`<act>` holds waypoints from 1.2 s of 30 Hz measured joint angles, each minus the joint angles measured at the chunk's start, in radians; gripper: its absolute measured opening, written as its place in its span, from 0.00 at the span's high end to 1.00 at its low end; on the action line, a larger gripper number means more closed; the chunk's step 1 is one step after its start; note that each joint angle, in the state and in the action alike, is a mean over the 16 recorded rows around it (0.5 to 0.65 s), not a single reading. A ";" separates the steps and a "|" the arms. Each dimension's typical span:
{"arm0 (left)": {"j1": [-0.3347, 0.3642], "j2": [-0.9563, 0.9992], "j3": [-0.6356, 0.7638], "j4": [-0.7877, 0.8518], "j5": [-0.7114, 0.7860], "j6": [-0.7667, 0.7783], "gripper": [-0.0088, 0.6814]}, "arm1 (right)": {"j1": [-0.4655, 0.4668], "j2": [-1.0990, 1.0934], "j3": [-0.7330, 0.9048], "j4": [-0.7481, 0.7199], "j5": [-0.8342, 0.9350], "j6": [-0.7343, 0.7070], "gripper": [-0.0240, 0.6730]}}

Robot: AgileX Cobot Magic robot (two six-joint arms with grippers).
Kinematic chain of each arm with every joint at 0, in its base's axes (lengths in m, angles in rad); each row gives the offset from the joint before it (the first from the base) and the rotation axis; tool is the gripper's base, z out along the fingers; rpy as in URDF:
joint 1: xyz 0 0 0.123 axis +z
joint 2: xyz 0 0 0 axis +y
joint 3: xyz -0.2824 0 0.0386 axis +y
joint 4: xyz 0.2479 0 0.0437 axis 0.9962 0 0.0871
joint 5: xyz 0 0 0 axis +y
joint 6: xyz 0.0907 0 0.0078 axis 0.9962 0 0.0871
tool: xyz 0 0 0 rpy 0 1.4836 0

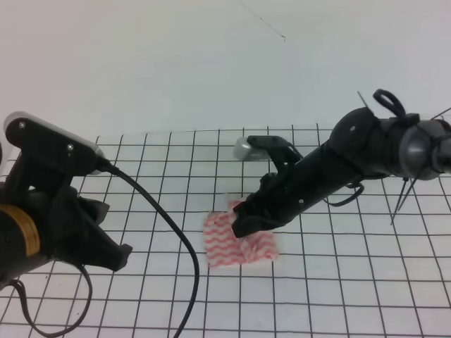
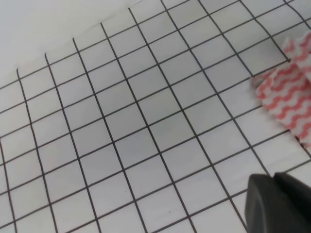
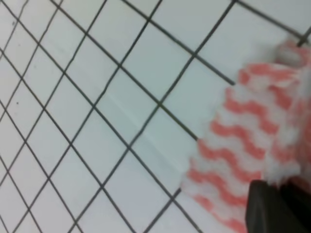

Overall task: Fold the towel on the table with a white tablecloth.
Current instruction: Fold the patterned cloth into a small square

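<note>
Towel [image 1: 239,238] lies rumpled on the table with a white tablecloth [image 1: 338,282], directly under the right gripper [image 1: 243,224], whose jaws seem to pinch its far edge, though I cannot tell surely; left gripper [image 1: 106,253] waits well aside, jaw state unclear. Judged mid-fold: next, carry that edge across and release

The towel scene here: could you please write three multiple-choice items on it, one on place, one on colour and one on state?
1. Which gripper is at the towel?
A. left
B. right
C. neither

2. What colour are the towel's stripes?
A. blue
B. green
C. pink-red

3. How does the towel lie?
A. flat and smooth
B. bunched up under the gripper
C. hanging off the table

Answers: B, the right gripper is down on the towel while the left gripper sits apart; C, wavy pink-red stripes on white; B, the cloth is rumpled and raised at the gripper.
</note>
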 joint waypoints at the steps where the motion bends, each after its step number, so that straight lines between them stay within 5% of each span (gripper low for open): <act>1: 0.000 -0.002 0.000 0.002 0.006 -0.001 0.99 | 0.005 0.005 -0.006 0.006 0.000 -0.003 0.96; 17: 0.000 -0.008 0.000 0.009 0.039 -0.005 0.99 | 0.044 0.095 -0.111 0.032 0.052 0.004 0.94; 30: 0.000 -0.008 0.000 0.009 0.040 -0.005 0.99 | 0.039 0.109 -0.122 0.242 0.116 -0.185 0.63; 36: 0.000 -0.008 0.000 0.009 0.040 -0.005 0.99 | 0.020 0.105 -0.136 0.265 0.143 -0.244 0.63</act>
